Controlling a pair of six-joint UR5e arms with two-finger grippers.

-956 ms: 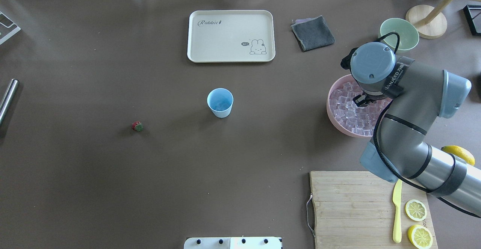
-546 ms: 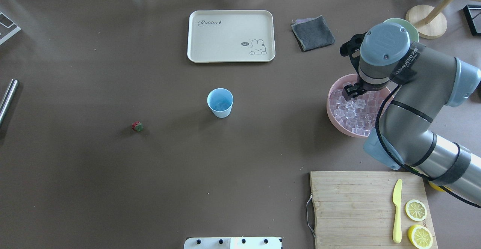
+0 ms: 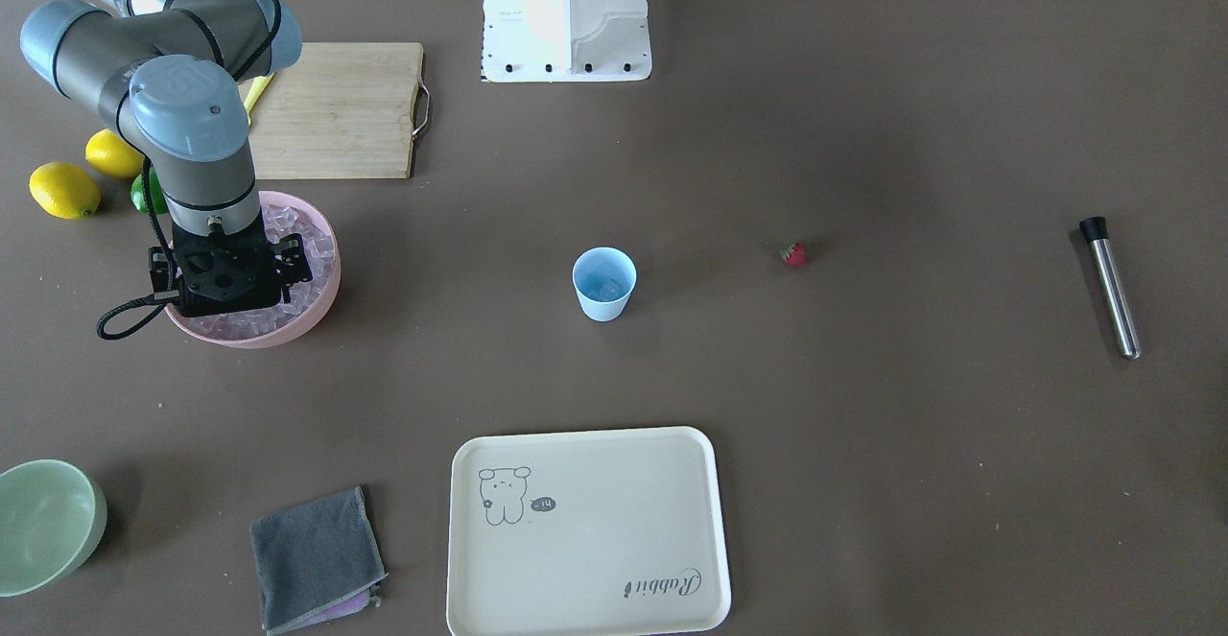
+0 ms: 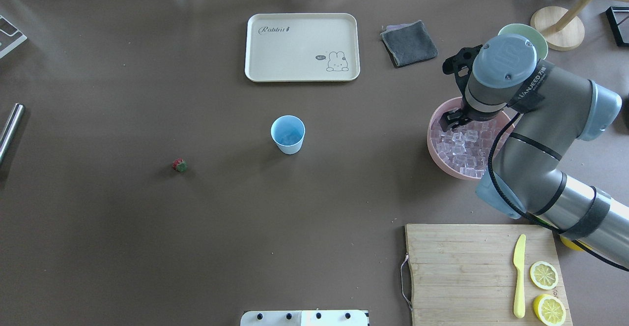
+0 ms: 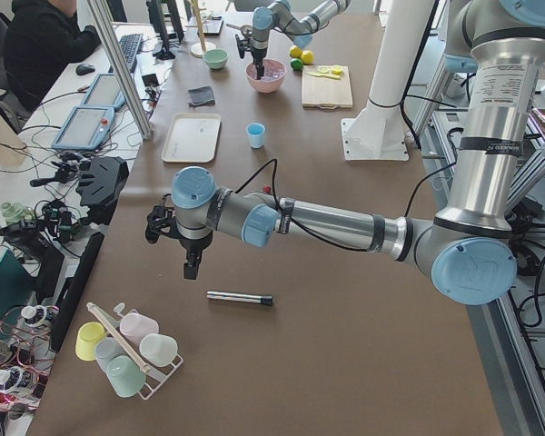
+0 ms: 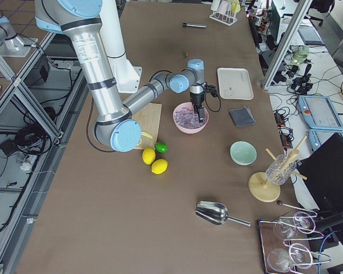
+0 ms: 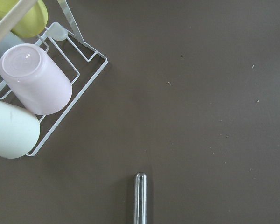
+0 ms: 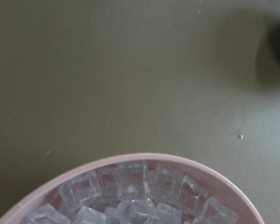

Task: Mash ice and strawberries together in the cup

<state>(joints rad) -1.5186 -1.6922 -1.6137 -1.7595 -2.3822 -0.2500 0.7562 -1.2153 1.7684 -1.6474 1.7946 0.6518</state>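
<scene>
Ice (image 4: 462, 151) in pink bowl (image 4: 430, 144), right gripper (image 4: 449, 118) held over it.
Cup (image 4: 288, 134) is set well apart, grey cloth (image 4: 409, 43) nearby; the right gripper's finger spread cannot be told.

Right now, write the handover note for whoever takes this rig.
Right claw: at the ice in the pink bowl; open or shut unclear.
Left claw: above the steel rod; state unclear.
Cup upright, contents hard to tell; strawberry lies loose, apart from it.
Done: nothing sure. Left: ice and strawberry into cup, then mash.
</scene>
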